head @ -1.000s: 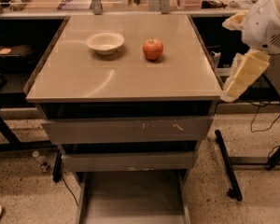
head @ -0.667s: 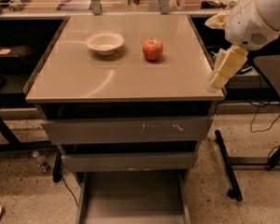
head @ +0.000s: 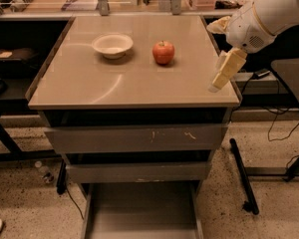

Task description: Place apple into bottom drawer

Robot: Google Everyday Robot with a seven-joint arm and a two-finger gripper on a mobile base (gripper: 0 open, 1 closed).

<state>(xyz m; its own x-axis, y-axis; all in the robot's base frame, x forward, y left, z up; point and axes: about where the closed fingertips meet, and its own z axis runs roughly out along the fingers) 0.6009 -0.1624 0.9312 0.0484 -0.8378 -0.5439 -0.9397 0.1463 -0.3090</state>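
Observation:
The red-orange apple stands on the tan cabinet top, right of centre toward the back. My gripper hangs from the white arm above the top's right edge, right of the apple and nearer the front, apart from it and holding nothing that I can see. The bottom drawer is pulled out at the bottom of the view, and its flat grey floor is bare.
A cream-white bowl sits left of the apple. The scratched upper drawer and the middle drawer are pushed in. Dark table legs stand at the right, and shelving and clutter run along the back.
My arm and gripper have swung left, from beside the cabinet's right side to over its right edge. The apple, bowl and drawers have not moved.

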